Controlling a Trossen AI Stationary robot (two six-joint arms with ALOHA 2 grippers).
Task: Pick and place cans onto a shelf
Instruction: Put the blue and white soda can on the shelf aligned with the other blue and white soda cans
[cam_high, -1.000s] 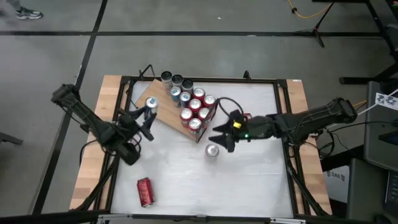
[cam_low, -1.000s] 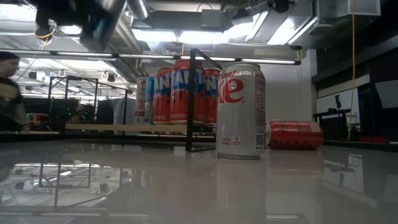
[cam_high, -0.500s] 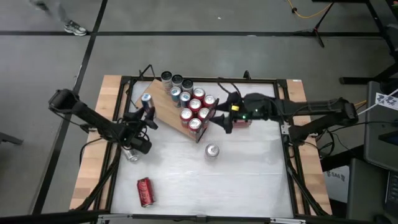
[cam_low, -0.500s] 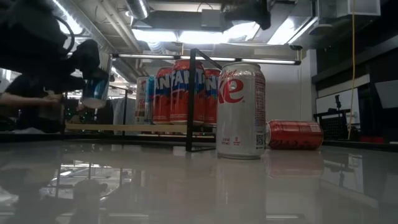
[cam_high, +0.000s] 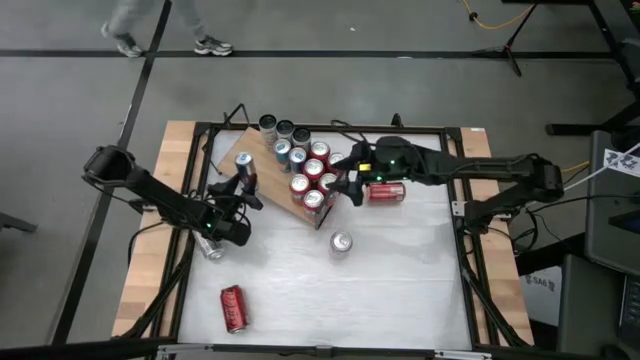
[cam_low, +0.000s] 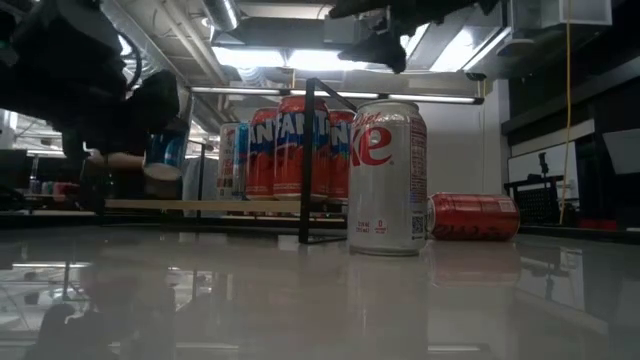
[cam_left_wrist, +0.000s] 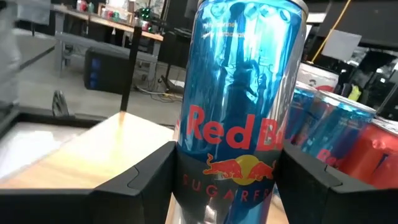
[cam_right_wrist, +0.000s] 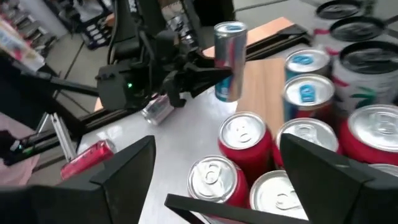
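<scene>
While clamped, blue can (cam_left_wrist: 239, 112): "Red Bull".

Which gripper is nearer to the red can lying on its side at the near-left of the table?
Left. The left gripper, shut on a blue can, is nearer that red can; the right gripper hangs open over the shelf.

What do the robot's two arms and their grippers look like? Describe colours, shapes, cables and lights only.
Both arms are dark, slim and jointed. Each ends in two blocky black fingers with angular tips: left gripper, right gripper. The right arm shows a yellow patch and a small green light near its wrist; the left wrist also shows a green light. Black cables trail from both.
</scene>
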